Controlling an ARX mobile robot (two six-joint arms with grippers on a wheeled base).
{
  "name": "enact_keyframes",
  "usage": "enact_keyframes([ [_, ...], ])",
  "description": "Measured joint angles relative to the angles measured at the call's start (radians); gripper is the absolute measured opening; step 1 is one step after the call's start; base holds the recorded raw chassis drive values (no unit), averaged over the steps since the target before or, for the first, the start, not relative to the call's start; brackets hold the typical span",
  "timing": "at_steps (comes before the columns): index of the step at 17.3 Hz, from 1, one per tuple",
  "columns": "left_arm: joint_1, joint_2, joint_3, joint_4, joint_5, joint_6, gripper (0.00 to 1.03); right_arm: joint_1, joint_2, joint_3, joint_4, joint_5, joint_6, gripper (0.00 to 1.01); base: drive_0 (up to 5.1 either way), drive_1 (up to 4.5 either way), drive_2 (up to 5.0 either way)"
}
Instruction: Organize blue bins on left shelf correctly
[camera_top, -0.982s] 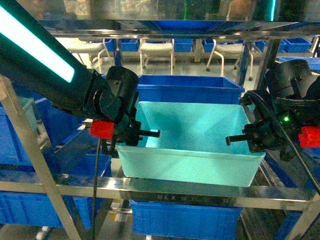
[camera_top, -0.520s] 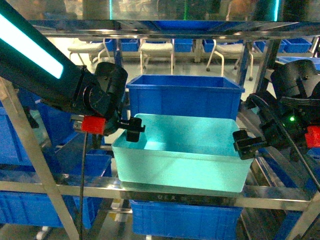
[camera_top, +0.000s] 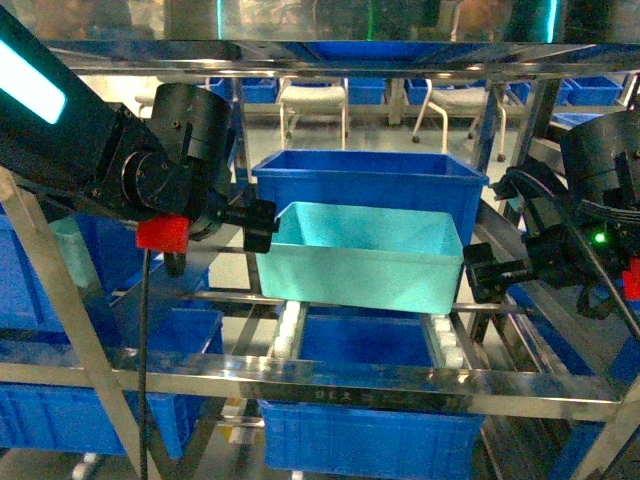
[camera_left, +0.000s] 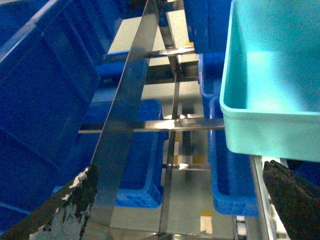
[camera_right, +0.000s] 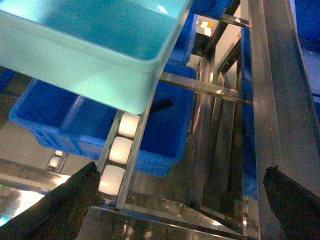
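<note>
The turquoise blue bin (camera_top: 355, 262) sits on the white roller tracks (camera_top: 446, 340) of the left shelf (camera_top: 330, 385), on its middle tier, set back from the front rail. Its far side meets a dark blue bin (camera_top: 370, 185). My left gripper (camera_top: 258, 226) is at the bin's left front corner, outside the wall. My right gripper (camera_top: 486, 272) is just off the right front corner. The left wrist view shows the left gripper (camera_left: 180, 200) open, the bin (camera_left: 270, 75) up to its right. My right gripper (camera_right: 177, 200) is open too, the bin (camera_right: 95, 45) above its left.
Dark ribbed blue bins fill the tier below (camera_top: 370, 435) and the left bay (camera_top: 60, 410). A slanted steel post (camera_top: 70, 300) crosses the left foreground, and another (camera_left: 125, 115) runs between the left fingers. The upper shelf rail (camera_top: 330, 58) hangs overhead. White chairs (camera_top: 312, 100) stand behind.
The turquoise bin has slid back from the front rail along the rollers to the dark bin. Both grippers have opened and now stand outside its front corners.
</note>
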Motion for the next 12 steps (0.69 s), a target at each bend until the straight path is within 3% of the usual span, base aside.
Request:
enact_keyframes([
  [3,-0.003,-0.063,-0.100,0.012,-0.003,-0.026,0.98,0.019,-0.040,-0.048,0.029,0.000,-0.003,0.98,0.0,0.00,0.0],
  [9,-0.004,-0.374,-0.393,0.055,-0.002,-0.119,0.98,0.078,-0.217,-0.184,0.027,0.005,-0.004,0.98,0.0,0.00,0.0],
  [12,-0.002,-0.537,-0.549,0.041,0.036,-0.174,0.98,0.077,-0.305,-0.271,0.019,0.015,-0.003,0.98,0.0,0.00,0.0],
])
